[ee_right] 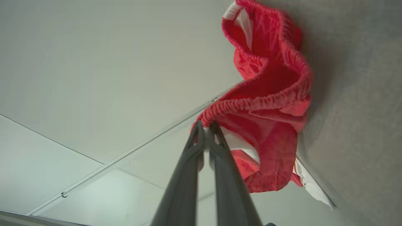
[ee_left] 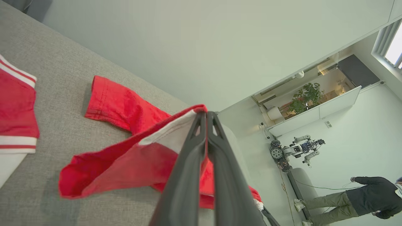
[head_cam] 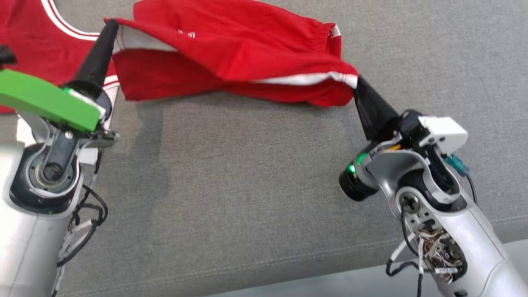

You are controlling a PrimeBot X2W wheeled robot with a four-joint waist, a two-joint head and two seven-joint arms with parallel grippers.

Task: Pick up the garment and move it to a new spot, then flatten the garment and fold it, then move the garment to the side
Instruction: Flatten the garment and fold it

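We hold a red garment (head_cam: 231, 53) (shorts with white trim) stretched over a grey upholstered surface (head_cam: 247, 185), just beside a red jersey (head_cam: 29, 37). Our left end effector (head_cam: 111, 25) pinches the white-edged hem corner nearest the jersey. Our right end effector (head_cam: 359, 82) pinches the elastic waistband corner farthest from the jersey.

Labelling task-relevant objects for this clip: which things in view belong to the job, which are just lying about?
In the job:
- red shorts with white trim
- left gripper, shut on one end
- right gripper, shut on the waistband end
- grey fabric surface underneath

Lying about:
- red jersey with white striped trim
- person, second robot and leafy plant, far behind
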